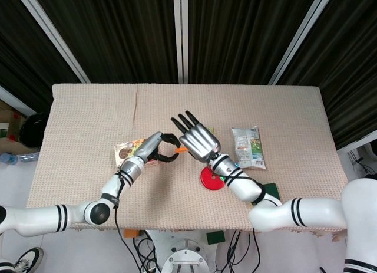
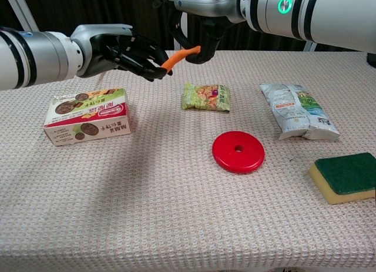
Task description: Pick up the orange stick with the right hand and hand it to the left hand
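Note:
The orange stick [image 2: 180,55] hangs in the air above the table's far middle, tilted down to the left; it also shows as the orange stick [image 1: 182,148] from above. My right hand [image 2: 198,37] pinches its upper right end, with the other fingers spread, as the right hand [image 1: 197,137] shows from above. My left hand [image 2: 130,51] reaches in from the left, and its curled fingertips [image 2: 162,67] close round the stick's lower end. In the head view the left hand [image 1: 159,148] forms a ring at that end.
Below the left hand lies a snack box [image 2: 88,115]. A green snack packet [image 2: 206,97], a red disc [image 2: 238,151], a white pouch [image 2: 296,111] and a green-topped sponge [image 2: 345,177] lie on the beige cloth [image 2: 147,213].

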Controlling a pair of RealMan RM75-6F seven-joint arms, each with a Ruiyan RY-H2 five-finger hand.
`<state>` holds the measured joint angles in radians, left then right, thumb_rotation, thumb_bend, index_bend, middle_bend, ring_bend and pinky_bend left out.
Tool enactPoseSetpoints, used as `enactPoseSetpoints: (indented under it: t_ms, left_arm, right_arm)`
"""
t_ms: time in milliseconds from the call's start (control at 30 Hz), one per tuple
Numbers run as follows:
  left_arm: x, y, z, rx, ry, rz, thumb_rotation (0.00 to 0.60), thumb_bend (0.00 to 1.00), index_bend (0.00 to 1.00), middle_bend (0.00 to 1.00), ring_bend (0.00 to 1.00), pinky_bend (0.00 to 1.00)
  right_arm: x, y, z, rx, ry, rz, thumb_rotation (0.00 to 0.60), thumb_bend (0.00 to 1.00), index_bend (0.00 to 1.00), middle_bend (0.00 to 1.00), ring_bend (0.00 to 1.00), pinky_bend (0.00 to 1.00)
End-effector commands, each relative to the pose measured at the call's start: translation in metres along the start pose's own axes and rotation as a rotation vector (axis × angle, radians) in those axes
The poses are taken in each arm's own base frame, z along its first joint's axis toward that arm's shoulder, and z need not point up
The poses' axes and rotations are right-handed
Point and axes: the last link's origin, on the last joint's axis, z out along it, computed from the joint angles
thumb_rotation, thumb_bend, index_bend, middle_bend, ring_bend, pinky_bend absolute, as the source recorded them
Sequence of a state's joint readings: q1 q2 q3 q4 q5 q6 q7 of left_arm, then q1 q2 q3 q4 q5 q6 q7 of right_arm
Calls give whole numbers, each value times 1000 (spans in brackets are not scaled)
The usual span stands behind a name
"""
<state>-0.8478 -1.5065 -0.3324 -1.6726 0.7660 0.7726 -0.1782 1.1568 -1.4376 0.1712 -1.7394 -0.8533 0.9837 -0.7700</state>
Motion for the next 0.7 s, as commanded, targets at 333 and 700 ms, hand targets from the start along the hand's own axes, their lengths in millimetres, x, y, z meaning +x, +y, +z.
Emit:
enactPoseSetpoints:
  t_ms: [333, 700]
  left_arm:
    - [1, 0, 0, 1, -2, -1, 600, 313, 496, 367, 318, 233]
    - [-1, -1, 1, 2, -9, 4, 600, 314, 506, 371, 318, 233]
  right_arm:
    - [-2, 0, 0, -1, -3, 4, 600, 345, 688, 0, 0, 0]
    - [-2, 0, 1, 0, -2, 7, 600, 345, 688, 0, 0, 0]
